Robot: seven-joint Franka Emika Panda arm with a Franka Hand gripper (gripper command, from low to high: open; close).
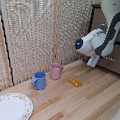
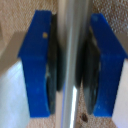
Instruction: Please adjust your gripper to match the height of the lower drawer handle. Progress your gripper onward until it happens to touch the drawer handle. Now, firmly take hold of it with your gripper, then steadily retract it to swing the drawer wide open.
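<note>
1. Wooden table (image 1: pixel 93 102) fills the lower part of the exterior view; woven screen panels (image 1: pixel 30 32) stand behind it.
2. Dark brown cabinet at the exterior view's right edge; the drawer (image 1: pixel 112 63) front is partly hidden by the arm.
3. White and grey arm (image 1: pixel 113 13) comes down from the upper right, wrist bent toward the cabinet.
4. The gripper (image 1: pixel 92 61) sits at the drawer front; in the wrist view the gripper (image 2: pixel 73 62) has one blue finger (image 2: pixel 37 62) on each side of the bar.
5. The drawer handle (image 2: pixel 74 55) runs between the inner pads, which press close on both sides; fingers clenched on it.
6. Patterned plate (image 1: pixel 13 109) near the table's front-left corner.
7. Blue mug (image 1: pixel 39 80) and pink mug (image 1: pixel 56 71) close together, apart.
8. Small orange object (image 1: pixel 74 81) lies flat just right of the mugs.
</note>
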